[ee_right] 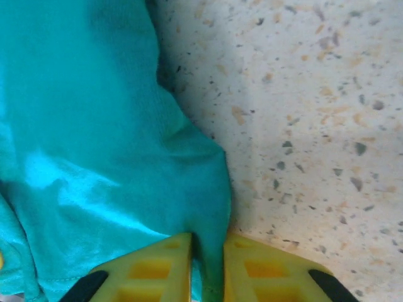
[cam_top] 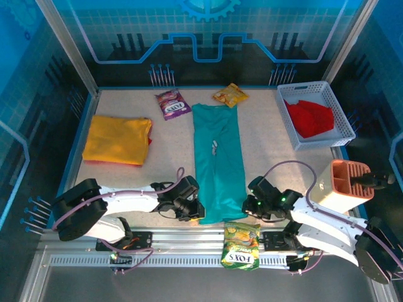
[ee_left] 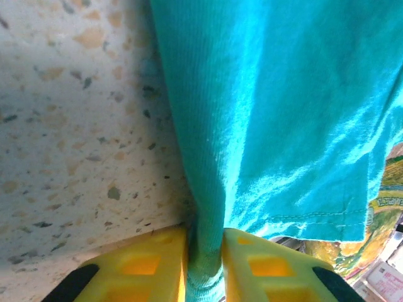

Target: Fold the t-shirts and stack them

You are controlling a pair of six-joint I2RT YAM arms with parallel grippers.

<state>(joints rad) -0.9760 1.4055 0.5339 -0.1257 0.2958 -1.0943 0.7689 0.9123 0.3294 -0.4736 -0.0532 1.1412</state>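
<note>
The teal t-shirt [cam_top: 218, 157] lies as a long narrow strip down the middle of the table, white lettering near its centre. My left gripper [cam_top: 196, 210] is shut on its near left corner, the cloth [ee_left: 264, 113] pinched between the yellow fingers [ee_left: 148, 267]. My right gripper [cam_top: 248, 205] is shut on the near right corner, teal cloth [ee_right: 94, 145] caught between its yellow fingers [ee_right: 264, 270]. The yellow-orange t-shirt [cam_top: 117, 139] lies folded at the left, a red edge showing under it. A red t-shirt [cam_top: 310, 117] sits crumpled in the basket.
A white slatted basket [cam_top: 318, 142] stands at the back right. A purple snack packet [cam_top: 172, 104] and a yellow one [cam_top: 230, 95] lie at the back. A green snack packet [cam_top: 241, 245] lies on the front rail between the arm bases. An orange holder [cam_top: 345, 182] sits on the right.
</note>
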